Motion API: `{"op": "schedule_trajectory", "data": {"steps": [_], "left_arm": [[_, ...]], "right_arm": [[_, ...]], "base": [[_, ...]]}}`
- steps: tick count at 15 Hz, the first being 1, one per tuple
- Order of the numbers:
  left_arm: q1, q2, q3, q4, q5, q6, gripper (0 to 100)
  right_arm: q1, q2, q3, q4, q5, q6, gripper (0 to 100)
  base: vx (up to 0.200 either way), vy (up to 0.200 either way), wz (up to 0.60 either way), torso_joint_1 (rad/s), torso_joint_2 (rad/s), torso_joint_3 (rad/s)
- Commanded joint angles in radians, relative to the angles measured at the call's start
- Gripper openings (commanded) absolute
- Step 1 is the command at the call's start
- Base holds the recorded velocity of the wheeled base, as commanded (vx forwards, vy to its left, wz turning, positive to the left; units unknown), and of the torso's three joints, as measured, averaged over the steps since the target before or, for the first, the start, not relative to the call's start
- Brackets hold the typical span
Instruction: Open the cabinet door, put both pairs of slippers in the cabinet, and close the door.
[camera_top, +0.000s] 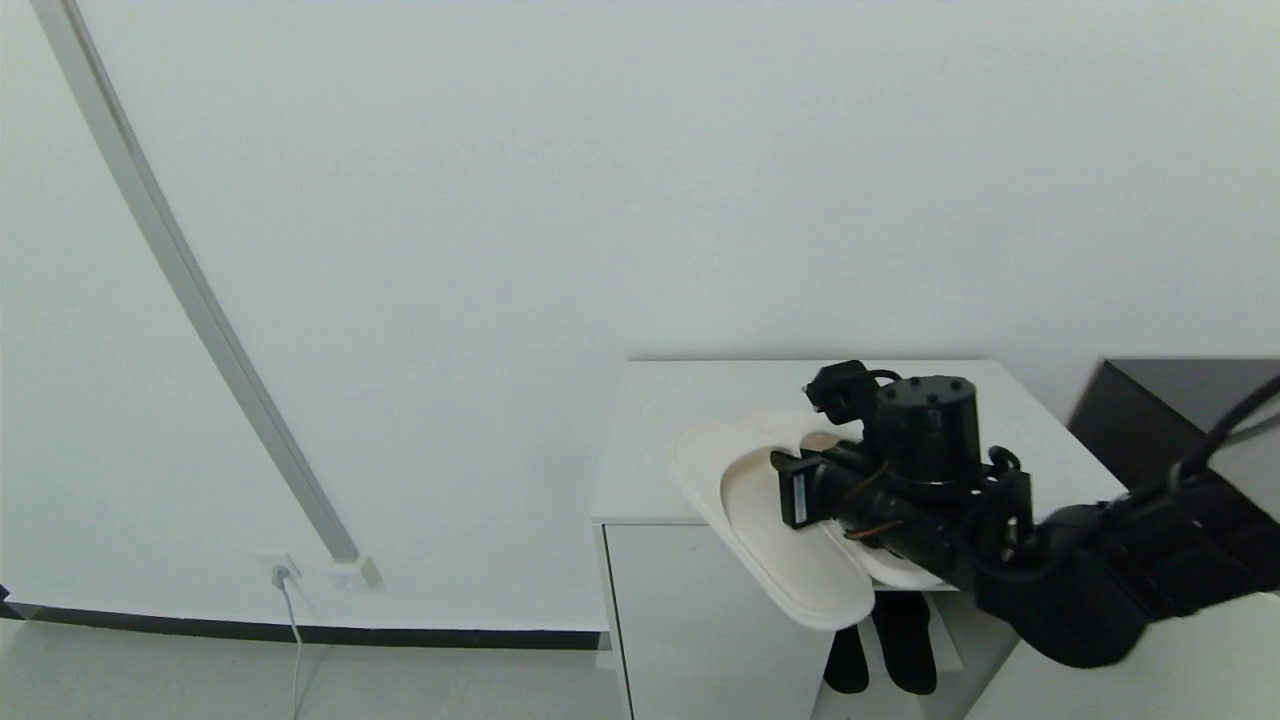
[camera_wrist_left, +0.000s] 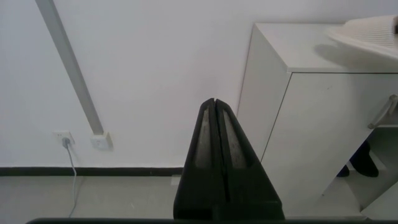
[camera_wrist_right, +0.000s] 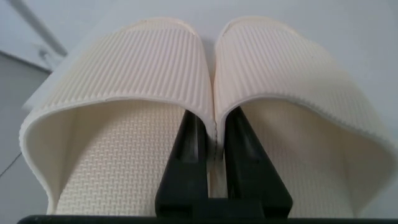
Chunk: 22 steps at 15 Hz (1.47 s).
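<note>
A pair of cream slippers (camera_top: 790, 560) (camera_wrist_right: 155, 68) hangs in front of the white cabinet (camera_top: 640, 420), just over its front top edge. My right gripper (camera_top: 775, 485) (camera_wrist_right: 211, 137) is shut on them, one finger inside each slipper, pinching their inner walls together. The cabinet's right half stands open, and a pair of black slippers (camera_top: 890, 645) (camera_wrist_left: 364, 163) lies flat inside near the bottom. The left door panel (camera_top: 700, 620) (camera_wrist_left: 317, 130) is closed. My left gripper (camera_wrist_left: 214, 124) is shut on nothing, low and to the left of the cabinet.
A dark piece of furniture (camera_top: 1150, 400) stands right of the cabinet. On the wall to the left are a slanting cable duct (camera_top: 190, 280) and a socket with a plugged cable (camera_top: 280, 575) (camera_wrist_left: 64, 142). Bare floor lies left of the cabinet.
</note>
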<state>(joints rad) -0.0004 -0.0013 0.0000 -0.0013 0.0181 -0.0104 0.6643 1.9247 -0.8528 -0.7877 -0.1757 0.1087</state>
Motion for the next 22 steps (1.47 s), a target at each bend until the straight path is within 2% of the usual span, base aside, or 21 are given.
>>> {"op": "schedule_trajectory", "data": {"steps": [1,3,7,20,22], "left_arm": [[0.000,0.001,0.000,0.000,0.000,0.000,0],[0.000,0.001,0.000,0.000,-0.001,0.001,0],[-0.001,0.001,0.000,0.000,-0.001,0.000,0],[0.000,0.001,0.000,0.000,0.000,-0.002,0],[-0.001,0.001,0.000,0.000,0.000,-0.003,0]], "right_arm": [[0.048,-0.223,0.187,-0.021,0.050,0.000,0],[0.097,-0.285,0.256,-0.012,0.050,0.000,0],[0.138,-0.276,0.262,-0.016,0.042,0.003,0],[0.138,-0.256,0.262,-0.021,0.042,0.005,0],[0.138,-0.257,0.262,-0.021,0.042,0.006,0]], "base": [[0.000,0.000,0.00,0.000,0.00,0.000],[0.000,0.000,0.00,0.000,0.00,0.000],[0.000,0.000,0.00,0.000,0.00,0.000],[0.000,0.000,0.00,0.000,0.00,0.000],[-0.200,0.000,0.00,0.005,0.00,0.000]]}}
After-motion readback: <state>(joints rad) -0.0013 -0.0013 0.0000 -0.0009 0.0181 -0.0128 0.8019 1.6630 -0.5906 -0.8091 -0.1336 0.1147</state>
